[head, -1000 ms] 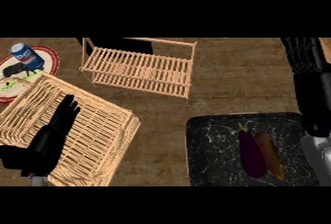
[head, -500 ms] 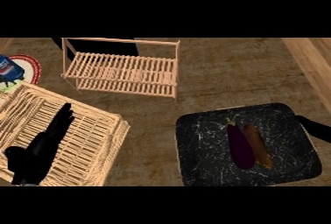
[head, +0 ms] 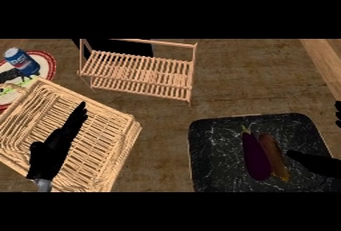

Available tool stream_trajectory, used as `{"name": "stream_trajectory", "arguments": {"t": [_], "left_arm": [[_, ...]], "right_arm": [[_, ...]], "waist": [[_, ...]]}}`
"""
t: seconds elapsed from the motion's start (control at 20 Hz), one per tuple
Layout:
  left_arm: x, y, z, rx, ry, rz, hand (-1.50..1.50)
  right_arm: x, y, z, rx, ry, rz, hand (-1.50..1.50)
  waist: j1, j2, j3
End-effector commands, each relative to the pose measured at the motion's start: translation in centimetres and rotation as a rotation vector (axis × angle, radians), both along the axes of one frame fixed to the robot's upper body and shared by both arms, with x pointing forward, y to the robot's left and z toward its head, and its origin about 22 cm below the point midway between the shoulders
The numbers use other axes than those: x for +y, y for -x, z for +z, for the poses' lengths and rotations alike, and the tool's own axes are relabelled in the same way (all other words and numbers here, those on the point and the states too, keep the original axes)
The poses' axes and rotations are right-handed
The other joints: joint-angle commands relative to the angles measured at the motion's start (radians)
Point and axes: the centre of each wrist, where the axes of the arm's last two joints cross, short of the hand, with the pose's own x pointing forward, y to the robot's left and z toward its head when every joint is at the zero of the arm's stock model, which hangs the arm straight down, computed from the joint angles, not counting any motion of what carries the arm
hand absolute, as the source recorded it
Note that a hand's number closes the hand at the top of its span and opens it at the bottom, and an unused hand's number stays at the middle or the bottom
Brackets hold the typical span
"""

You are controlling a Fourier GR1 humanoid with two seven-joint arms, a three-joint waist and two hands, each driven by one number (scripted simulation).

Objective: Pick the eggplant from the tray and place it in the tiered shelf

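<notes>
A dark purple eggplant lies lengthwise on the black marbled tray at the lower right. A thin orange-brown sausage-like piece lies right beside it. My right hand comes in from the right edge; one black finger reaches over the tray's right side, a little apart from the orange piece, and the rest of the hand is cut off. The wooden tiered shelf stands at the upper middle, holding nothing. My left hand rests open, fingers straight, over the wicker basket.
A large wicker basket fills the lower left. Behind it, a red-rimmed plate holds a blue can. A pale wooden edge runs along the upper right. Bare counter lies between shelf and tray.
The view has shifted only slightly. My right hand has come down from the upper right to the tray's right side. The left hand keeps its place on the basket.
</notes>
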Motion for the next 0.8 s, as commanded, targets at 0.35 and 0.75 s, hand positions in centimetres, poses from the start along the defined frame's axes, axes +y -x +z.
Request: {"name": "stream_trajectory", "arguments": {"t": [0.35,0.75], "left_arm": [[-1.8,-0.2,-1.6,0.075,0.004,-0.055,0.0],[-2.2,-1.3,-1.8,0.079,0.008,-0.072,0.0]], "right_arm": [[1.8,-0.4,4.1,0.54,0.495,0.028,-1.5],[6.0,-2.8,4.6,0.711,0.663,-0.058,-1.5]], "waist": [[0.071,0.033,-0.031],[0.1,0.033,-0.025]]}}
